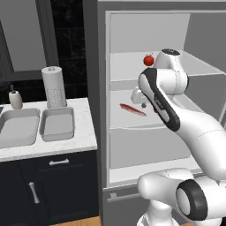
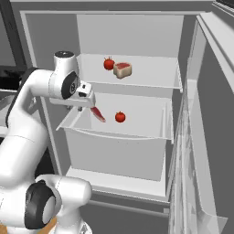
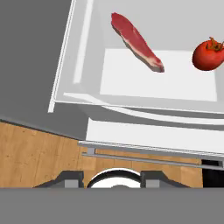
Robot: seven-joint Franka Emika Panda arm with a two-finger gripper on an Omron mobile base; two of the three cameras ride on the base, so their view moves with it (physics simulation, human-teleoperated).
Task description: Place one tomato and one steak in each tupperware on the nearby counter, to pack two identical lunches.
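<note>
Two empty grey tupperwares [image 1: 57, 123] [image 1: 16, 128] sit side by side on the white counter [image 1: 86, 140], left of the open fridge. On the fridge's top shelf lie a tomato [image 2: 109, 63] and a thick steak [image 2: 122, 69]. The clear shelf [image 2: 137, 132] below holds a thin steak slice [image 3: 136, 41] [image 2: 98, 114] and a second tomato [image 3: 207, 55] [image 2: 120, 117]. My gripper [image 3: 111, 181] [image 2: 74, 108] hovers in front of the lower shelf's front edge, toward its left side, short of the slice. Its fingers stand apart with nothing between them.
A paper towel roll [image 1: 54, 86] and a soap bottle [image 1: 15, 98] stand at the back of the counter. The fridge door [image 2: 201, 137] hangs open on the right. Wooden floor [image 3: 35, 153] lies below the lower shelf's front edge.
</note>
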